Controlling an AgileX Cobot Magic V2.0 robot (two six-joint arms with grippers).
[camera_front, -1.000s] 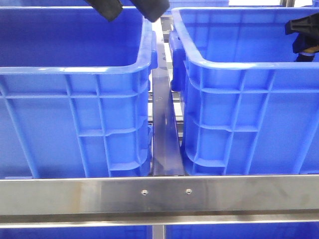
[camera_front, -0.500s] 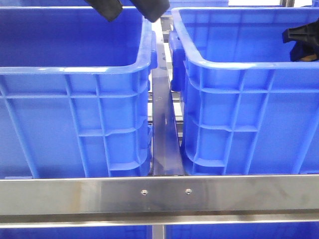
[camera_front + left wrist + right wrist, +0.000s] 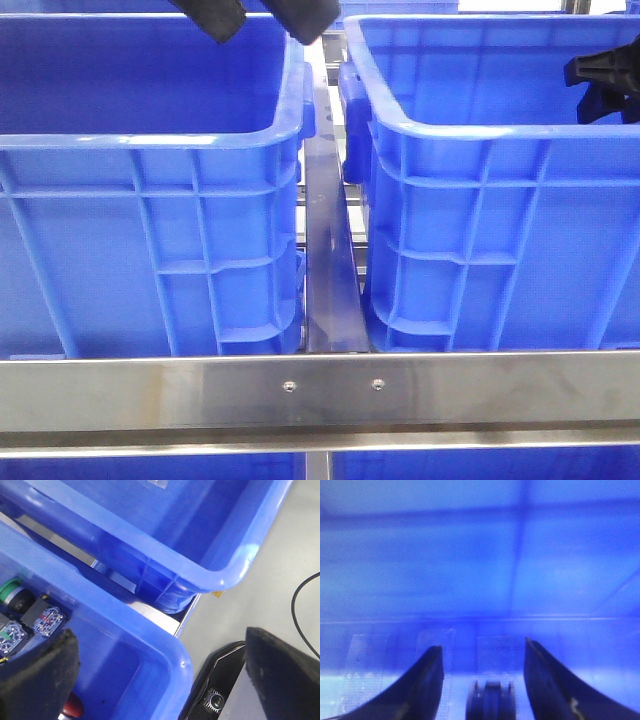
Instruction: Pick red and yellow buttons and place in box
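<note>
Ahead, two blue bins: left bin (image 3: 150, 150), right bin (image 3: 500, 150), a metal rail (image 3: 330, 280) between. Left hand (image 3: 258, 18) parked at twelve o'clock, wide open, empty. From left wrist, buttons (image 3: 30, 617) lying in the bin, unpicked. From right wrist, right hand (image 3: 482, 680) open over a dark, blurred part (image 3: 489, 700), just let go into the right bin.

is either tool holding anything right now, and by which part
Nothing is held. The left tool is open over a bin rim; the right tool is open inside the right bin.

Glossy plastic crates (image 3: 150, 200), brushed metal rail (image 3: 320, 385)
</note>
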